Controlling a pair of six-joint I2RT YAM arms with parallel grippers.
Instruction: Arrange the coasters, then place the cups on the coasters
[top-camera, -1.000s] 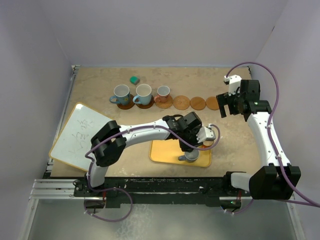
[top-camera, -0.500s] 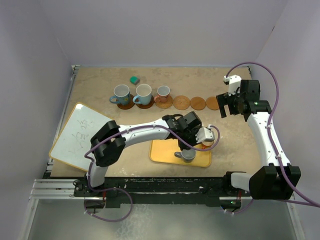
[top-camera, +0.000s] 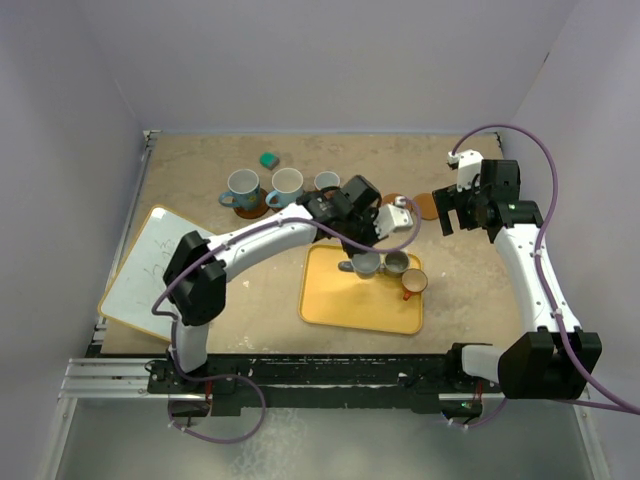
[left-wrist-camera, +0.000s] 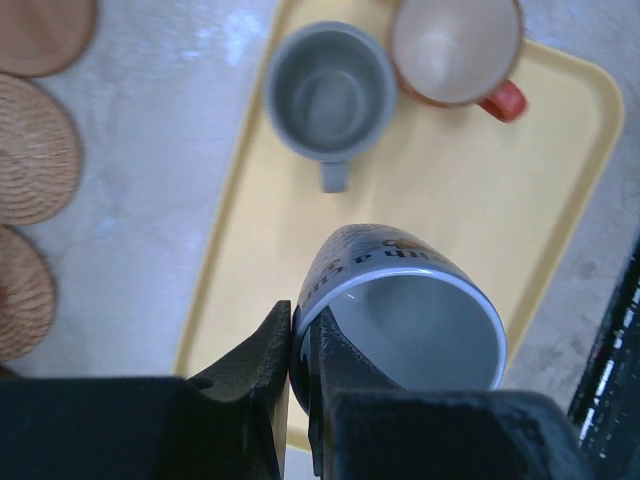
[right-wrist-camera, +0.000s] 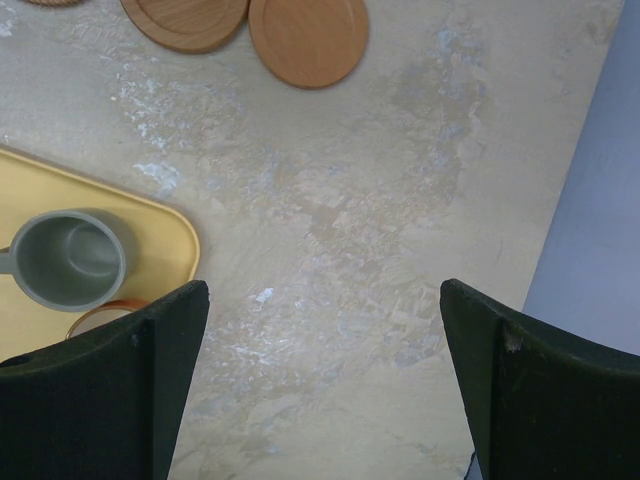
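**Task status.** The coasters (right-wrist-camera: 308, 40) are lying in one row across the far half of the counter (right-wrist-camera: 350, 200), so the arranging step is judged complete. Two large blue mugs (top-camera: 243, 185) are standing on the two leftmost coasters. A smaller pale cup (top-camera: 327, 181) is standing next in the row. The left arm is covering its base, so its seating cannot be confirmed. The left wrist view is showing two coasters lying bare.

**Step in hand.** The left claw (left-wrist-camera: 300, 325) is clamping the rim of a pale printed mug (left-wrist-camera: 410, 320), with the mug wall between its fingers. It is holding the mug over the yellow tray (top-camera: 345, 305), apparently lifted clear of it. The right claw (right-wrist-camera: 322, 300) is standing wide open and empty over bare counter, beside the tray corner and near the right end of the row.

**Containers.**
- The tray is holding a grey cup (left-wrist-camera: 330, 95) and an orange cup (left-wrist-camera: 455, 45), upright and just beside each other.
- Both cups are showing empty interiors.
- The held mug is also showing an empty interior.

**Outstanding.** Three cups are awaiting placement: the held mug and the two on the tray.
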